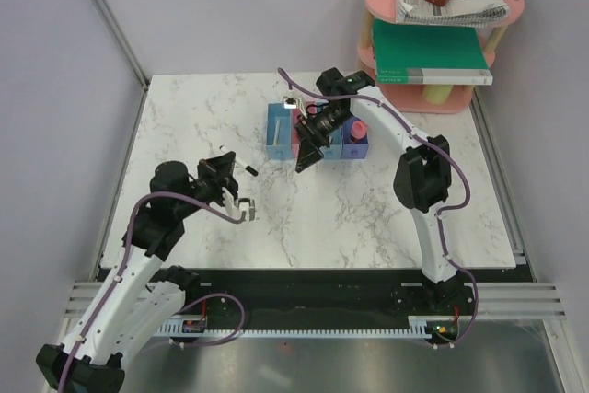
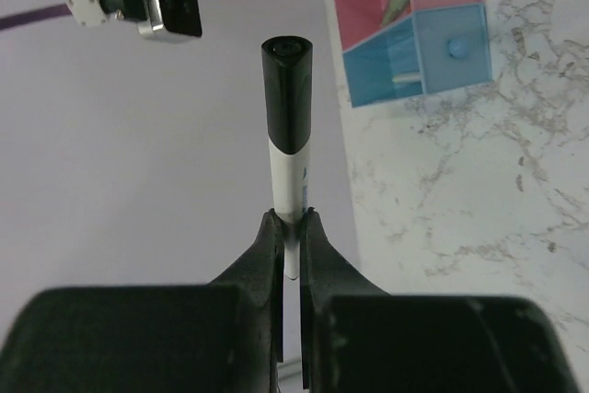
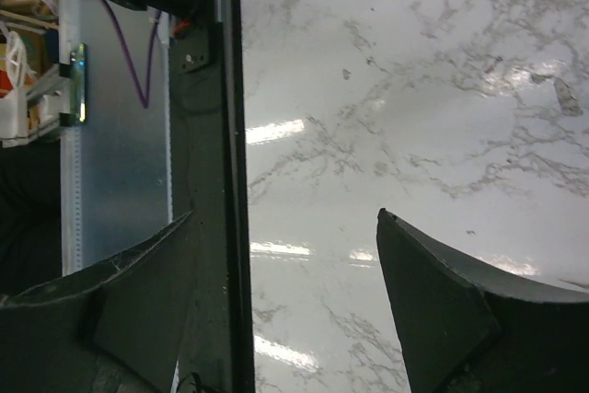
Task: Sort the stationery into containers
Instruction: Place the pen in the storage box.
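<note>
Left pincer [image 2: 290, 220] clamps black pen [image 2: 286, 98]; right pincer [image 3: 285, 218] gapes

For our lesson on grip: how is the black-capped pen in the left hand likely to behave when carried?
The pen looks rigid and straight, so it probably won't flop. The left hand pinches it near one end, so the long free part may pivot. Its smooth body could slip.

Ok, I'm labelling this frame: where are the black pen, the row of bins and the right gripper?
black pen [image 2: 287, 172], left wrist view, white barrel below its cap.
row of bins [image 1: 279, 150], top view, leftmost bin's near wall.
right gripper [image 3: 285, 218], right wrist view, midway between open fingertips.
</note>
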You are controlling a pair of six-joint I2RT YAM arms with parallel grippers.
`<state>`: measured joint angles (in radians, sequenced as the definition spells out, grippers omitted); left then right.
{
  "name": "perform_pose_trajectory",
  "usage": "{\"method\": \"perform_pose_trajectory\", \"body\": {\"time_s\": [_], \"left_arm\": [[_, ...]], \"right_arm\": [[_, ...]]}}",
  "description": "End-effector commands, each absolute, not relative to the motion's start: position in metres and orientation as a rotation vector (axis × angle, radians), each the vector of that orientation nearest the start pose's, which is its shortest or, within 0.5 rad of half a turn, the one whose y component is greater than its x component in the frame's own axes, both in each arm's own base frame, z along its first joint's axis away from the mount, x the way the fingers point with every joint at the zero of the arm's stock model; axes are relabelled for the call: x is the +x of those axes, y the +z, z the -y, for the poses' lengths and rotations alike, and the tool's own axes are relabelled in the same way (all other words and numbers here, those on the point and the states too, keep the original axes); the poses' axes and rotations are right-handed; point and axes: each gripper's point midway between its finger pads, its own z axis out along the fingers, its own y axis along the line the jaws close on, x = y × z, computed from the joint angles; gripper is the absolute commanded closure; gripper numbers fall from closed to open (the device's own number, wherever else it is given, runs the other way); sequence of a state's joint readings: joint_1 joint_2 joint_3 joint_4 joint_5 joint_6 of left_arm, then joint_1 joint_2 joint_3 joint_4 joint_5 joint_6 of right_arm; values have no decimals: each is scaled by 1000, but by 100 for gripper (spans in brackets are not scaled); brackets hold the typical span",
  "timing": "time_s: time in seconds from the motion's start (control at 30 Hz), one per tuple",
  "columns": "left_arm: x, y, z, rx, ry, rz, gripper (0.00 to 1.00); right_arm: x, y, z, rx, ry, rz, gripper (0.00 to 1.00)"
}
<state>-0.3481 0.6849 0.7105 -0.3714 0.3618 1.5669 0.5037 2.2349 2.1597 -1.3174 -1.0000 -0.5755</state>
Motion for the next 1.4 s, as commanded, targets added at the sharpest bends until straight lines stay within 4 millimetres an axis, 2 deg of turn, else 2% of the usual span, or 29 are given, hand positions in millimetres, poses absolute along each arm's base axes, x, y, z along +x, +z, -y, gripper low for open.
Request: {"method": "perform_pose_trajectory", "body": {"time_s": [0.0,0.03,0.07,0.1,0.13,0.17,0.23,0.3,0.37,0.4,0.57,0.73,0.97,1.0,1.03,1.07,1.17,1.2,1.3,1.33,1.37], "left_arm": [[273,307,148,1657,735,-466,98],[270,295,154,1679,742,-414,98],[269,304,158,1637,782,-356,98],[267,303,161,1630,793,-322,98],[263,292,170,1643,778,-279,98],[261,300,174,1609,800,-235,98],[257,292,187,1610,791,-184,98],[255,299,194,1574,816,-146,98],[258,295,205,1576,809,-142,98],[257,305,207,1540,829,-128,98],[265,312,223,1513,840,-124,98],[267,319,223,1491,848,-138,98],[273,335,212,1420,886,-205,98],[271,337,212,1414,882,-202,98],[270,332,212,1426,873,-201,98],[268,331,213,1432,867,-188,98],[263,318,215,1469,843,-171,98],[261,315,216,1476,834,-168,98],[259,301,214,1511,817,-180,95],[259,298,213,1513,803,-200,89],[260,294,211,1525,789,-224,73]], "right_arm": [[266,236,-330,-1342,1747,-2063,16],[261,243,-334,-1336,1791,-2034,16],[255,248,-337,-1302,1869,-2025,15],[251,251,-341,-1287,1908,-2022,15],[245,253,-349,-1302,1932,-1998,15],[241,255,-353,-1289,1966,-2013,16],[233,262,-362,-1308,2020,-1962,15],[231,268,-366,-1309,2061,-1930,15],[229,270,-371,-1316,2093,-1906,16],[229,270,-373,-1310,2116,-1893,16],[234,262,-377,-1296,2144,-1902,25],[230,266,-374,-1302,2134,-1893,35],[227,265,-370,-1327,2077,-1909,40],[227,265,-370,-1330,2071,-1909,43],[228,265,-370,-1331,2067,-1911,54],[229,264,-370,-1334,2058,-1913,60],[230,262,-371,-1336,2042,-1922,84],[231,260,-371,-1336,2038,-1930,97],[231,259,-371,-1343,2014,-1939,100],[232,258,-370,-1343,2006,-1945,100],[231,259,-370,-1350,1996,-1943,100]]}}
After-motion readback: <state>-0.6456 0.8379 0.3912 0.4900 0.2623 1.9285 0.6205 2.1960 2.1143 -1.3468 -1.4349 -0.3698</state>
